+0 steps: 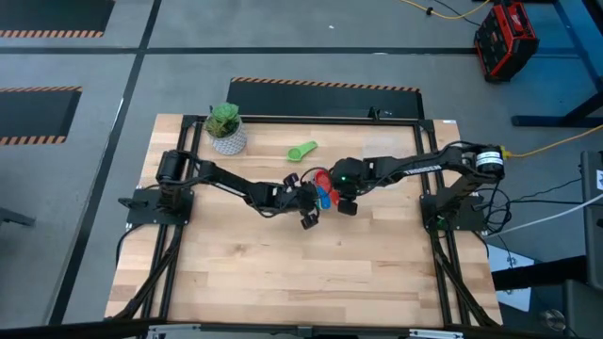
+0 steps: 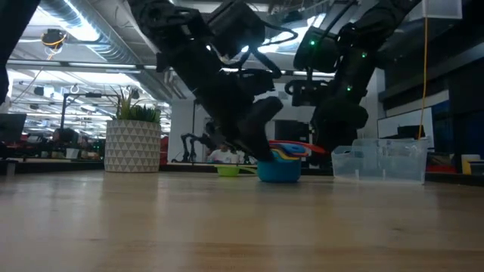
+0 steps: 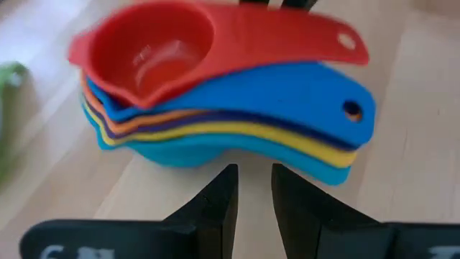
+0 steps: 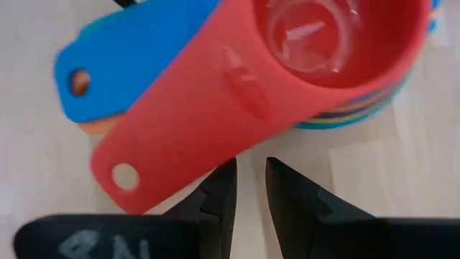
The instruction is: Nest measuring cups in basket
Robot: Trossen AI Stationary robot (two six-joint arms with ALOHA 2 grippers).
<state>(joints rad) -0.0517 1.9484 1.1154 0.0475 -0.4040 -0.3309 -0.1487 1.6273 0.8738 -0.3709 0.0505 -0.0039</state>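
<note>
high view: nested measuring cups (image 1: 323, 190) on table (image 1: 283, 273)

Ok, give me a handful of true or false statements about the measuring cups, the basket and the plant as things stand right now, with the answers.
1. The red cup sits on top of the nested stack. True.
2. The green cup is part of that stack. False: it lies alone on the table, apart from the stack and nearer the plant.
3. The stack is already inside the basket. False: it rests on the bare table beside the basket.
4. The left gripper and the right gripper both point at the stack. True.
5. The plant lies tipped over. False: it stands upright in its white pot.
</note>
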